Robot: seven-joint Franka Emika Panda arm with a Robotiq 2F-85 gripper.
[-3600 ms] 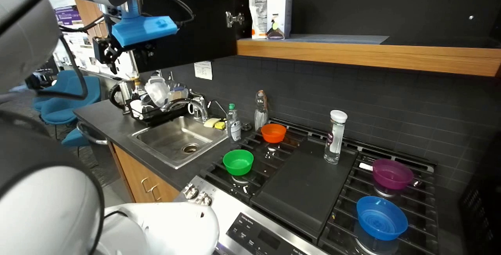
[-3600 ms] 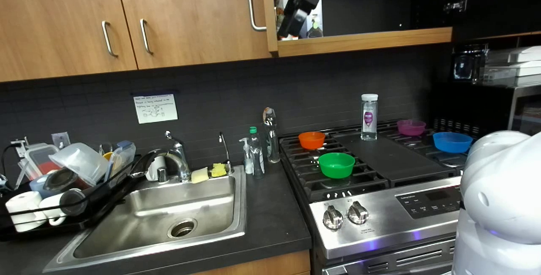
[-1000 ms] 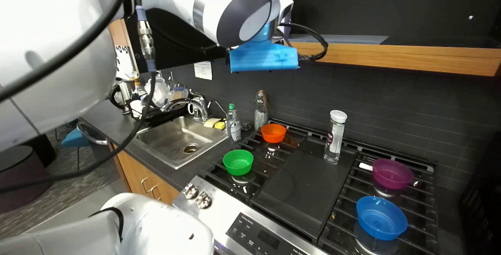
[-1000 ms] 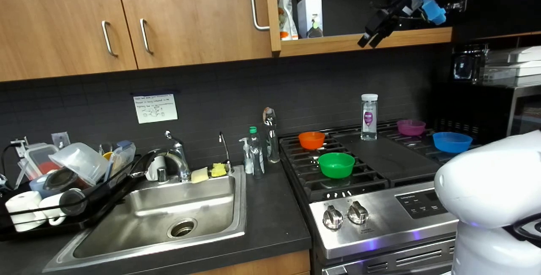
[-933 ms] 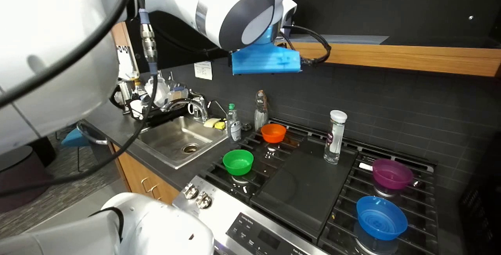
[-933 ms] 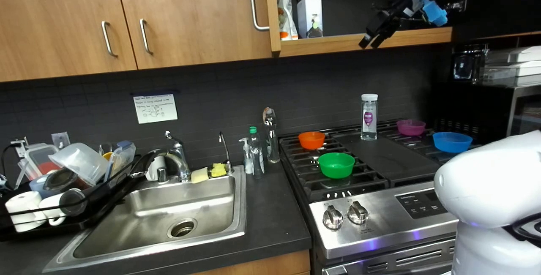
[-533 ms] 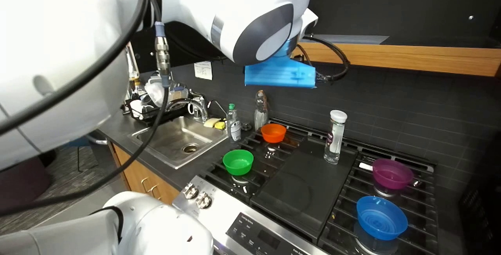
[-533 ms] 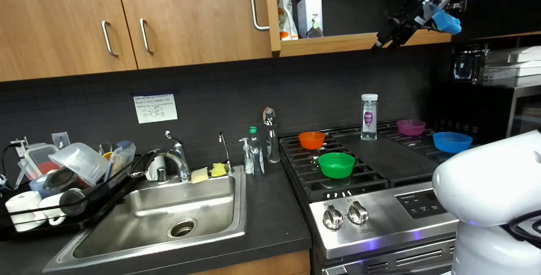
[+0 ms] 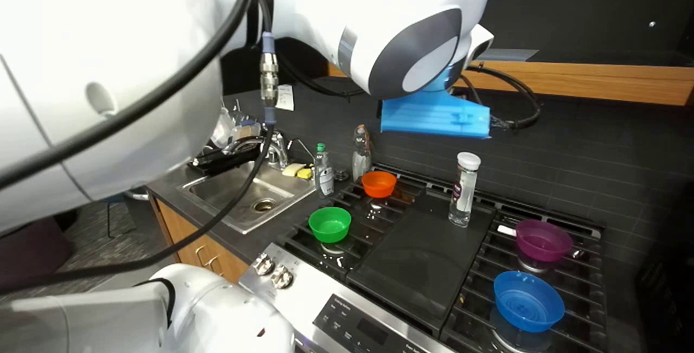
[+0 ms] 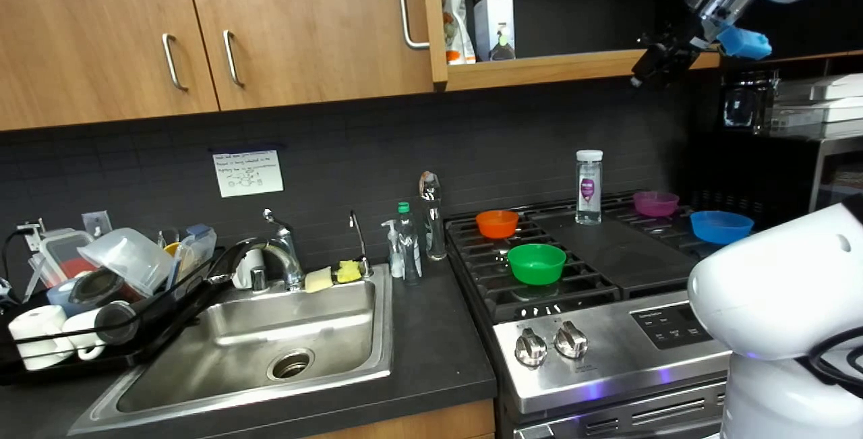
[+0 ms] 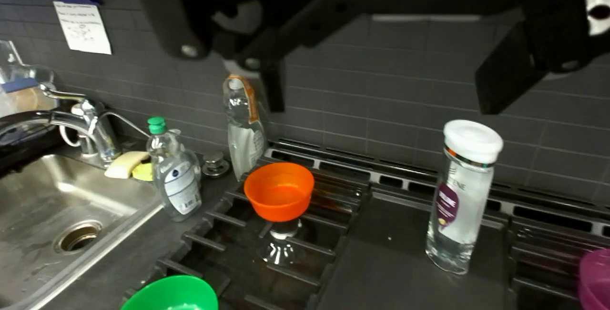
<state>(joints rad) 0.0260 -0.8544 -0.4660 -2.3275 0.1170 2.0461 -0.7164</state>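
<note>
My gripper stands open in the wrist view, its black fingers spread wide with only the tiled wall behind the gap. It hangs in the air above the stove and touches nothing. A clear bottle with a white cap stands upright on the griddle plate below the right finger. To its left, an orange bowl and a green bowl sit on the grates. A purple bowl and a blue bowl are on the right-hand grates. In an exterior view the blue mount hides the fingers.
An open cabinet shelf with a tea box runs above the stove, close to the gripper. Soap bottles stand between stove and sink. A loaded dish rack and a microwave flank the scene.
The arm has swung from the cabinet front toward the right in both exterior views and come down slightly. The gripper has stayed open. Bowls and bottles have not moved.
</note>
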